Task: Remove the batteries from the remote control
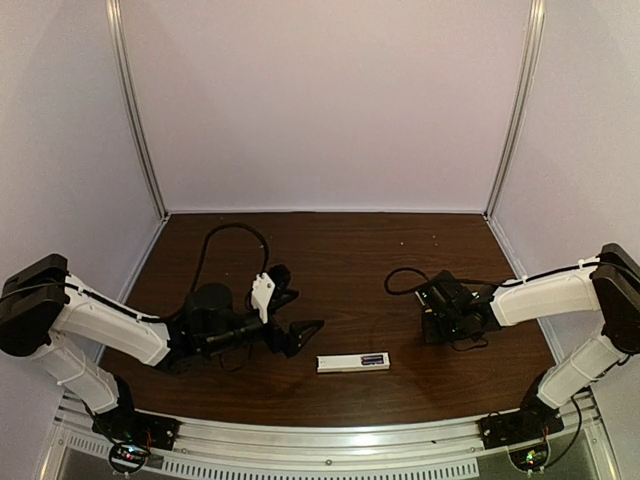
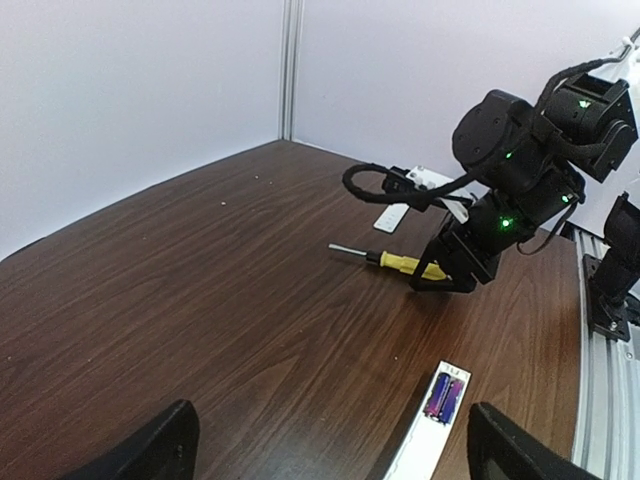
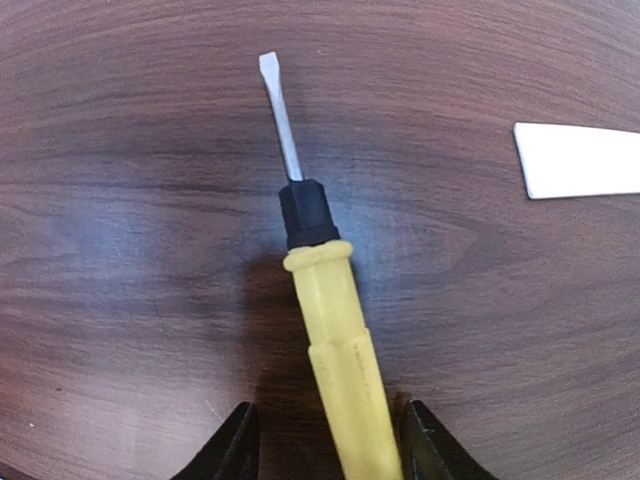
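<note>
**Top view.** The remote control (image 1: 353, 362) is found flat on the bench (image 1: 350, 250), near the front edge and between the two arms, lying lengthwise left to right. The batteries (image 1: 374, 359) are seen seated in its right end, with the compartment uncovered. The left fingers (image 1: 305, 328) are spread wide apart just behind and left of the remote, and no contact is noted. The right arm (image 1: 545, 293) is lowered to the bench well apart on the remote's right. Bare bench is recorded from the remote back to the rear wall.

**Left wrist view.** Both fingertips are seen at the lower corners, wide apart, with nothing between them. The remote's battery end lies just ahead, with the two purple-blue cells side by side. Beyond it a screwdriver (image 2: 395, 262) lies on the bench, with the right arm's head set over its handle. A white cover strip (image 2: 392, 216) lies farther back. Open wood is noted on the left as far as the walls.

**Right wrist view.** The right fingers (image 3: 232, 448) are placed on either side of the yellow handle. They are apart, and a dark gap is visible on one side. The blade lies flat, pointing away. The cover strip's end enters at the right edge, apart from the blade.
</note>
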Motion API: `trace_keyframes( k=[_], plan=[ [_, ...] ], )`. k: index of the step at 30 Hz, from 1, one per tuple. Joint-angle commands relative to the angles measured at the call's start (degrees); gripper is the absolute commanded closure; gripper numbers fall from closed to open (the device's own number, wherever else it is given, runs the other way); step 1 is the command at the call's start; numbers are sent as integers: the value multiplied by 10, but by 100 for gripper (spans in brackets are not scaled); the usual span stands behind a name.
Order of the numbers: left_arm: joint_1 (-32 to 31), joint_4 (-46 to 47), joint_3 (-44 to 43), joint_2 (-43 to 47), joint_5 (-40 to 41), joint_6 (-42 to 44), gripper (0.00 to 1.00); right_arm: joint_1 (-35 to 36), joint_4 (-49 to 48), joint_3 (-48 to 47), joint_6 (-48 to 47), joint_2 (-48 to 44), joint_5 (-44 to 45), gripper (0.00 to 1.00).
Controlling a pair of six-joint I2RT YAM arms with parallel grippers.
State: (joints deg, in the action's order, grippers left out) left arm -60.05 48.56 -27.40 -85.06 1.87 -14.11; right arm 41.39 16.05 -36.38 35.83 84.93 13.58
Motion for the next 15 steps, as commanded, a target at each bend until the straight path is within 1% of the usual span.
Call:
trace_keyframes(
  k=[1, 9, 11, 13, 15],
  plan=[
    [3, 11, -7, 13, -16, 5, 5, -1, 4, -4, 3, 0, 15, 53],
    [3, 12, -7, 15, -19, 4, 6, -2, 4, -2, 15, 3, 23, 55],
    [3, 11, -8, 15, -19, 5, 7, -3, 1, 2, 19, 4, 22, 59],
    [3, 11, -7, 16, -19, 5, 7, -3, 0, 5, 23, 4, 20, 65],
    [3, 11, -7, 17, -19, 5, 7, -3, -2, 10, 27, 3, 19, 69]
  ],
)
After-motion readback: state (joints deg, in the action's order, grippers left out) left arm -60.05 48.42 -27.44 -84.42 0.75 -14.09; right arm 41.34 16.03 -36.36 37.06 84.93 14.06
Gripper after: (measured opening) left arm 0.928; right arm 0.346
